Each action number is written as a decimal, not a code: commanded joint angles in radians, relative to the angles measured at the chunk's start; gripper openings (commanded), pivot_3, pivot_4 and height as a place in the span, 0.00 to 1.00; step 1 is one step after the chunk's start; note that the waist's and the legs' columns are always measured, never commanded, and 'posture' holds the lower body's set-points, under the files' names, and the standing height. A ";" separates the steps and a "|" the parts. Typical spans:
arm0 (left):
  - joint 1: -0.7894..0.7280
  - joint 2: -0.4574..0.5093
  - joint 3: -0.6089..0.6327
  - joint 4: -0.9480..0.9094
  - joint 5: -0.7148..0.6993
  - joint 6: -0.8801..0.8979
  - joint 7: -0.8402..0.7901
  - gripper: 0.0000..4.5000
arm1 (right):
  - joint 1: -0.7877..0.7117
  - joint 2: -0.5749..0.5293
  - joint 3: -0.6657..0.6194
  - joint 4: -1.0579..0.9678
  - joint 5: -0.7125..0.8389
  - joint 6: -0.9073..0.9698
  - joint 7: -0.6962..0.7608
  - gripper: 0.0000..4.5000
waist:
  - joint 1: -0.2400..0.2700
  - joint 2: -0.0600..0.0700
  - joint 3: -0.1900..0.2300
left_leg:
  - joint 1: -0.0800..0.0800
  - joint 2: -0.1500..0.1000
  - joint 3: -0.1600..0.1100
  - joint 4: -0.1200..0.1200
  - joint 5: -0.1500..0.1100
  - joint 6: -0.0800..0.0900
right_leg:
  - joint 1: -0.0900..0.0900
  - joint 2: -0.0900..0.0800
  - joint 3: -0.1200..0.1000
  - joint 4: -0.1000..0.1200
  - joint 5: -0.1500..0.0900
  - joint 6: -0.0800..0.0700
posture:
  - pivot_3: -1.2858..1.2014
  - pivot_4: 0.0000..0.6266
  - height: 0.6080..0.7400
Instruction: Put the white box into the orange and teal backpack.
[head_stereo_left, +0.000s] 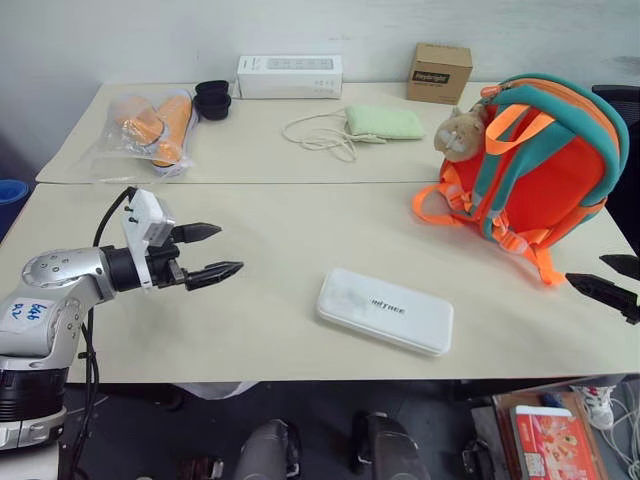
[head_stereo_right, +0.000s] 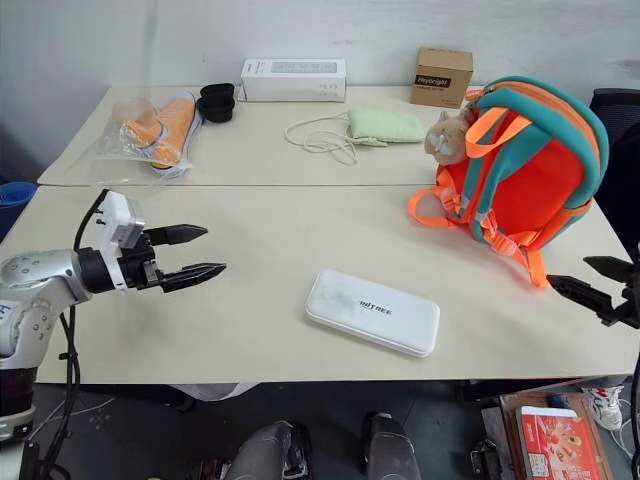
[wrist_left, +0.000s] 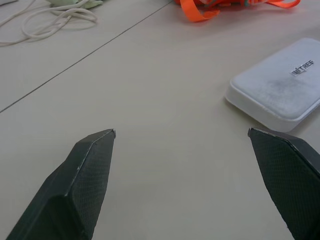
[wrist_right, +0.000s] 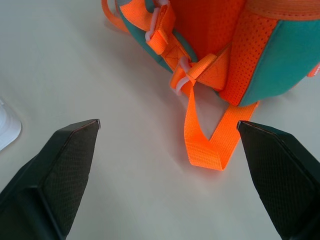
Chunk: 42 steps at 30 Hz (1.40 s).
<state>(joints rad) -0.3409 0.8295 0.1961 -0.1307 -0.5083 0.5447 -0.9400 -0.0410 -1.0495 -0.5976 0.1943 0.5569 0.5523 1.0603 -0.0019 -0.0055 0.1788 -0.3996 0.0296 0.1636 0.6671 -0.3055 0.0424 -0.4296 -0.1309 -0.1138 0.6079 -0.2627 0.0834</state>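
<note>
My left gripper (head_stereo_left: 208, 251) hangs over the near left of the table (head_stereo_left: 280, 240), fingers spread wide and empty; my right gripper (head_stereo_left: 612, 280) sits at the near right edge, also spread, holding nothing. Nothing is done yet: the box (head_stereo_left: 385, 310) lies flat near the front edge, between my grippers, and the backpack (head_stereo_left: 545, 160) stands to the right, well apart from it. My left wrist shows the box (wrist_left: 280, 90) ahead, untouched. My right wrist faces the backpack's straps (wrist_right: 205, 130), untouched.
</note>
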 joint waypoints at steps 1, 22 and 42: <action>0.007 -0.010 0.015 -0.006 -0.007 -0.020 -0.001 0.99 | -0.002 -0.004 -0.052 -0.021 0.010 0.002 -0.015 1.00 | 0.000 0.000 0.000 | 0.000 0.000 0.000 0.000 0.000 0.001 | 0.000 0.000 0.000 0.000 0.000 0.000 | 0.52 0.24 1.00; -0.051 -0.024 -0.164 -0.022 0.045 -0.044 -0.121 0.67 | 0.031 -0.068 0.052 -0.233 0.035 0.078 0.103 0.58 | 0.001 0.000 0.000 | 0.001 0.000 0.000 0.000 0.002 0.004 | 0.000 0.000 0.000 0.001 0.000 0.000 | 0.52 0.24 1.00; -0.256 -0.264 -0.471 0.262 0.370 -0.331 -0.130 0.01 | -0.113 0.010 0.502 -0.262 -0.168 -0.068 0.163 0.00 | 0.003 -0.001 0.000 | -0.002 0.000 -0.002 0.008 0.002 0.006 | 0.000 0.000 -0.006 0.005 0.000 0.000 | 0.52 0.24 1.00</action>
<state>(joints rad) -0.5835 0.5648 -0.2652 0.1291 -0.1630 0.2465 -1.0716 -0.1487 -1.0461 -0.1014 -0.0669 0.3891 0.4824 1.2134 0.0012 -0.0060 0.1791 -0.4021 0.0298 0.1611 0.6766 -0.3032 0.0482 -0.4292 -0.1314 -0.1201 0.6124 -0.2626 0.0837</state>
